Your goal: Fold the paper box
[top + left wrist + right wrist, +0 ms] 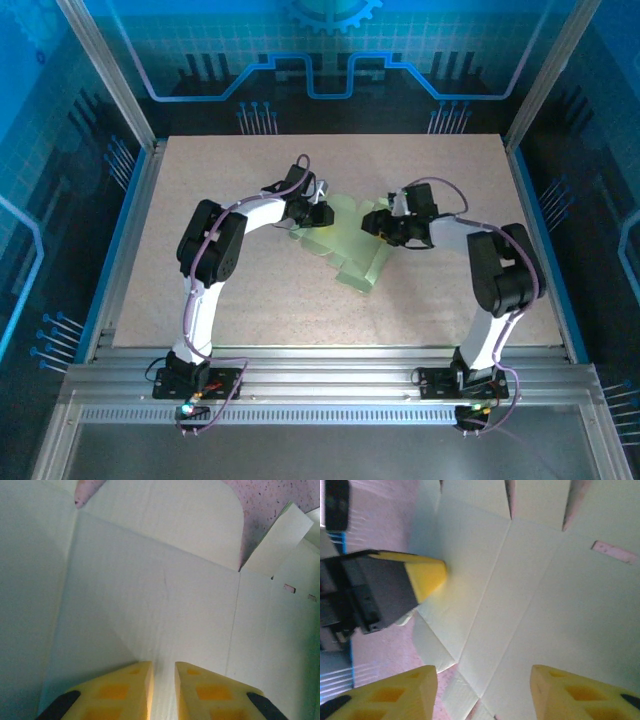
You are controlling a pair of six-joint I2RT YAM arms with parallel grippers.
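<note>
The paper box [348,250] is a flat pale green cut-out sheet lying mid-table, with creases, flaps and tabs. My left gripper [318,212] stands on its left part. In the left wrist view the gripper [163,666] has its jaws a narrow gap apart, tips down on a panel of the paper box [160,580], with nothing pinched between them. My right gripper [385,226] hovers over the sheet's right part. In the right wrist view it [482,672] is open wide above the creased paper box [530,595]. One of the left gripper's fingertips [427,575] is there too, touching the card.
The sheet lies on a pinkish speckled table [200,180]. Glass enclosure walls [90,110] with metal posts surround it, and an aluminium rail [330,365] carrying both arm bases runs along the near edge. Bare table shows beside a raised flap [280,535].
</note>
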